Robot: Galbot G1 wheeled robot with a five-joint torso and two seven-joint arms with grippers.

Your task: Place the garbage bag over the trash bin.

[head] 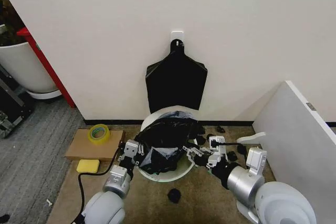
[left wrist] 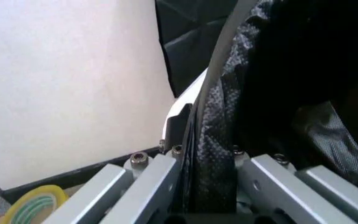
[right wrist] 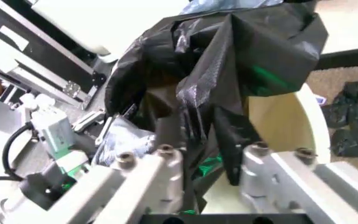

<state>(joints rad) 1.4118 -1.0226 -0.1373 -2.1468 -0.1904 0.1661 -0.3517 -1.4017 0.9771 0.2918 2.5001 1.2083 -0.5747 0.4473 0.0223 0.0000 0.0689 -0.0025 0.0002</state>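
Note:
The trash bin (head: 157, 115), a round cream-white bucket, stands on the floor against the wall. The garbage bag (head: 167, 136), crinkled glossy black plastic, is bunched over its mouth and hangs partly inside. My left gripper (head: 135, 153) is at the bin's left rim. In the left wrist view the left gripper (left wrist: 207, 156) is shut on the garbage bag (left wrist: 278, 70) alongside the white rim (left wrist: 195, 95). My right gripper (head: 193, 153) is at the right rim. The right wrist view has this gripper (right wrist: 210, 156) closing on a fold of the bag (right wrist: 229, 65), above the bin's inner wall (right wrist: 278, 121).
A flat black fan-shaped bundle (head: 176, 82) hangs on the wall behind the bin. A yellow tape roll (head: 98, 132) lies on cardboard (head: 86, 148) to the left, beside a yellow sponge (head: 87, 166). Black scraps (head: 220, 128) lie to the right, near a white panel (head: 304, 140). A planter pot (head: 21, 66) stands far left.

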